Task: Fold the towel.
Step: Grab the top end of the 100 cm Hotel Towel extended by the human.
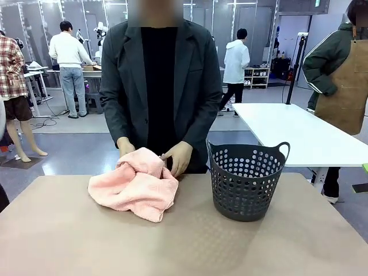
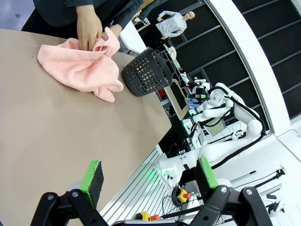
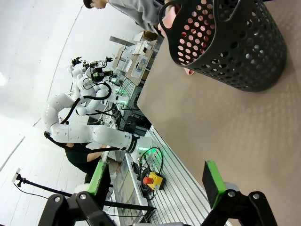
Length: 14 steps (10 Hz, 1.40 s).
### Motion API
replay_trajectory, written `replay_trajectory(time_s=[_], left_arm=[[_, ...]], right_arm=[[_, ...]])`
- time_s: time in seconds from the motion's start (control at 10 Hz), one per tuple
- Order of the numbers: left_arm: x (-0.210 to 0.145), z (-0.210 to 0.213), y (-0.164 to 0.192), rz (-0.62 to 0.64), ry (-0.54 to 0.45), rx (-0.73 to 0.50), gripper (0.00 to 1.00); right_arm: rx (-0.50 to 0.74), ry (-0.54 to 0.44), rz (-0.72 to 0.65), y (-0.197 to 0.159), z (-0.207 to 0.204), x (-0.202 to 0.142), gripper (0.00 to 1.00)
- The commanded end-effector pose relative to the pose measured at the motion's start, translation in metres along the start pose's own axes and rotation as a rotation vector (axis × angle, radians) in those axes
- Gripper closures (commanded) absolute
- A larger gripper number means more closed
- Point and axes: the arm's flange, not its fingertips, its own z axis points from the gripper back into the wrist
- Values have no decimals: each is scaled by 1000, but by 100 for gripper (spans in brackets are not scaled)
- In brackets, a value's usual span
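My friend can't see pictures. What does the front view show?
A person across the table grips a crumpled pink towel with both hands. A dark basket full of holes stands upright beside the towel, not touching it.

Towel (image 1: 138, 187): salmon-pink terry, crumpled in a loose heap on the table, far side, left of the basket (image 1: 246, 181), not touching it.

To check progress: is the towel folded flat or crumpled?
Crumpled: the towel lies in a bunched heap, with a person's hand at its far edge.
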Motion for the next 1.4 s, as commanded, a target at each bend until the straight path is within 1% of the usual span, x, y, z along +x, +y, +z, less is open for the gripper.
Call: replay_trajectory(time_s=[0.0,1.3], left_arm=[[2,0,-1,4,-7,0,0],[2,0,-1,4,-7,0,0]], right_arm=[[-1,-1,-5,1,1,1,0],[-1,-1,-5,1,1,1,0]])
